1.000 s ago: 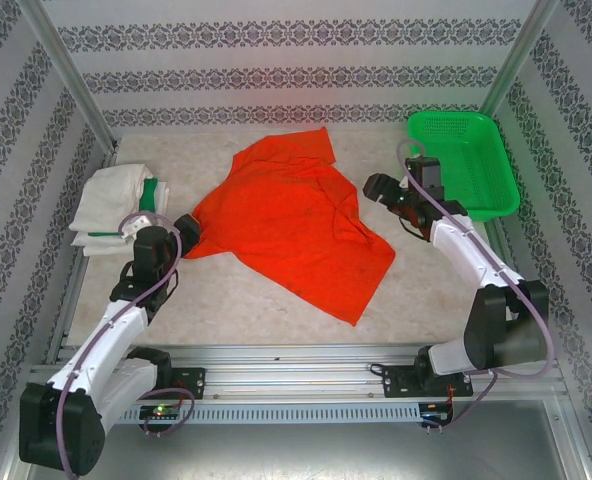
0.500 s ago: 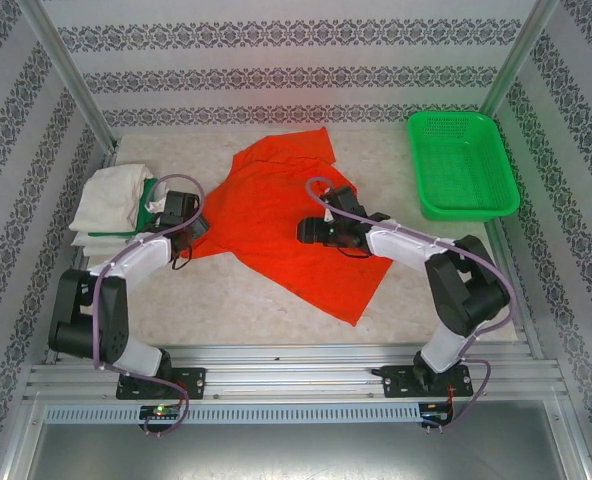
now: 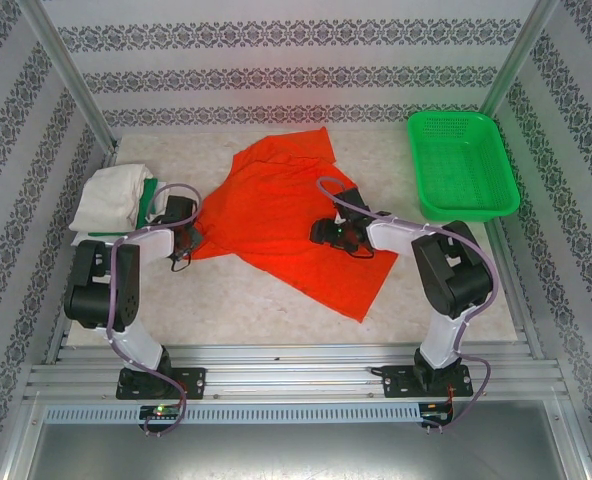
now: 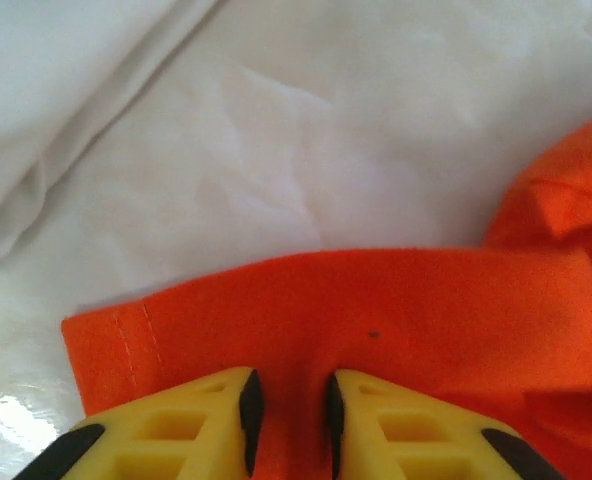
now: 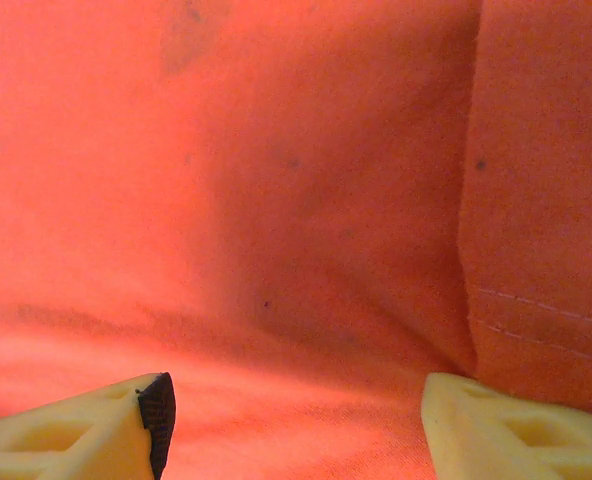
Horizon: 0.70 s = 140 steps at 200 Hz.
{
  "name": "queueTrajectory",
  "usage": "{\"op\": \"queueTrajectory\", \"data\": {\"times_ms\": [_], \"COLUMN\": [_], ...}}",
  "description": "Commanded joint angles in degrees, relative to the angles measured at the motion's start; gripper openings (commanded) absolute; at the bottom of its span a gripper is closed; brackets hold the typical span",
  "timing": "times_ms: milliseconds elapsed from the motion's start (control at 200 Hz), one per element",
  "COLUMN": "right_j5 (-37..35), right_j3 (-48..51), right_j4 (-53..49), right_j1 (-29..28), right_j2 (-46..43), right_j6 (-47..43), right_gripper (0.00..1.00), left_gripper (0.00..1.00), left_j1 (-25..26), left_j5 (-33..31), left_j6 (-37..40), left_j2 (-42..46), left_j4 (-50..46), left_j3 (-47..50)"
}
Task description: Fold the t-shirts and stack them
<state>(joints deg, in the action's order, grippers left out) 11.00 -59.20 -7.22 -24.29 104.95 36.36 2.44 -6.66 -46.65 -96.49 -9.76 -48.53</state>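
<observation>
Top view: orange-red t-shirt (image 3: pixel 276 215) spread out; off-white and green folded shirts (image 3: pixel 111 200) just left of it, green mesh basket (image 3: pixel 463 165) well to its right; left gripper (image 3: pixel 193 240) at its left corner, right gripper (image 3: pixel 319 233) on its middle. Left wrist: fingers (image 4: pixel 206 420) closing on the shirt's hemmed edge. Right wrist: fingers (image 5: pixel 76 440) wide apart over orange cloth.
</observation>
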Motion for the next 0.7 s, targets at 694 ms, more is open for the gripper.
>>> {"op": "queueTrajectory", "data": {"times_ms": [694], "right_j5": [2.2], "right_j3": [-4.9], "right_j4": [0.5], "right_j1": [8.1], "right_j2": [0.6], "right_j6": [-1.3], "right_gripper": [0.69], "left_gripper": [0.64], "left_j1": [3.7], "left_j5": [6.0], "left_j6": [-13.3], "left_j2": [23.7], "left_j4": [-14.7], "left_j3": [8.7]}}
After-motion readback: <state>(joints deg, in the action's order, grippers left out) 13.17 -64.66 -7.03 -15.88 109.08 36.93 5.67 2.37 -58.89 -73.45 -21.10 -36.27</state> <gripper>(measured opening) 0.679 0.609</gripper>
